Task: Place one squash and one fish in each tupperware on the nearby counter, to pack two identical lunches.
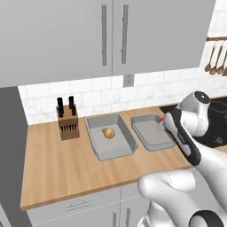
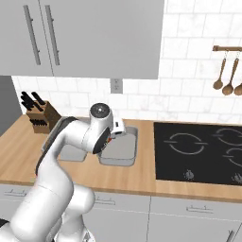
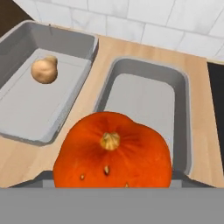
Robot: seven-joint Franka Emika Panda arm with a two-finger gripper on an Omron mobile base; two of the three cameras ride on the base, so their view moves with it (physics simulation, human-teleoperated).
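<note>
My gripper (image 1: 162, 124) is shut on an orange-red squash (image 3: 113, 151), which fills the lower part of the hand view and hides the fingertips. It hangs just above the near end of the right tupperware (image 3: 144, 65), a shallow grey tub with a bare floor. A sliver of orange shows at the gripper (image 2: 112, 137) in the right base view. The left tupperware (image 1: 95, 144) holds a small tan round vegetable (image 1: 108, 133) (image 3: 43, 70). Both tubs sit side by side on the wooden counter (image 1: 57, 164). The fish is out of view.
A knife block (image 1: 68, 120) stands on the counter left of the tubs, against the tiled wall. The black cooktop (image 2: 198, 151) lies right of the tubs. Wooden spoons (image 2: 227, 71) hang on the wall, and grey wall cabinets (image 1: 102, 35) are overhead.
</note>
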